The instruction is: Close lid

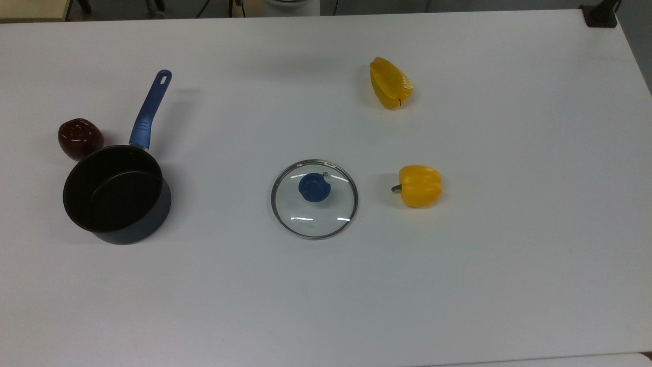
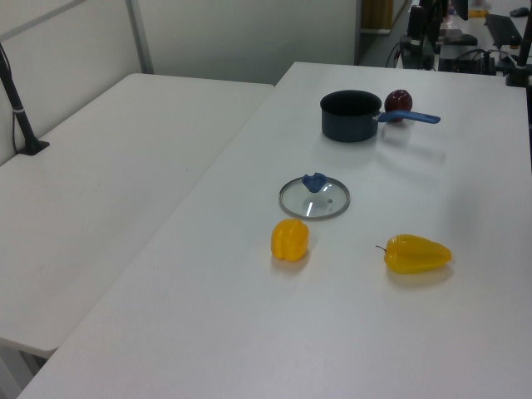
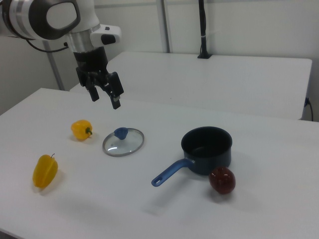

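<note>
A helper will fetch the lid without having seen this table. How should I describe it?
On the white table, find the black saucepan with the blue handle. The lid lies flat between it and the two yellow peppers: a clear glass disc with a metal rim and a blue knob, the only see-through thing there.

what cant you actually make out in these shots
- The faint lettering on the lid: too small to read in the top view.
- The dark red fruit: partly hidden behind the pot in the left view.
- The arm above the gripper: cut off by the right view's top-left edge.
</note>
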Robot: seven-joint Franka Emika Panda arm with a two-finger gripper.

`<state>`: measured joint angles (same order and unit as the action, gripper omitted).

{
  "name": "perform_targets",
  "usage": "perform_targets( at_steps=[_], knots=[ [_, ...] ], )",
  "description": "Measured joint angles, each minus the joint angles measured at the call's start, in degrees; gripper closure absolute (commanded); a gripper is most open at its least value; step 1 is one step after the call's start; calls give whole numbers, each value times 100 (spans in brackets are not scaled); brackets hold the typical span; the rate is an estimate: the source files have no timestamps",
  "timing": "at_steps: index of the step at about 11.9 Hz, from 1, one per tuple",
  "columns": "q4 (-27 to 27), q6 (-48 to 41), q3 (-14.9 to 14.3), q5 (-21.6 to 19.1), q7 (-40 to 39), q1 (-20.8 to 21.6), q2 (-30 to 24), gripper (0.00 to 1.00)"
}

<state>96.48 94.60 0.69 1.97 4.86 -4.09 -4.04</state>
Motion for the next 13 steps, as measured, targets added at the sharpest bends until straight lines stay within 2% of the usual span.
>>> perform_targets(
  at_steps=[4, 9, 13],
  knots=[
    [21, 72, 1, -27, -4, 29, 62, 0],
    [47, 932, 42, -198, 81, 109, 467, 0],
    [61, 1806, 69, -207, 693, 556, 1096, 0]
  ],
)
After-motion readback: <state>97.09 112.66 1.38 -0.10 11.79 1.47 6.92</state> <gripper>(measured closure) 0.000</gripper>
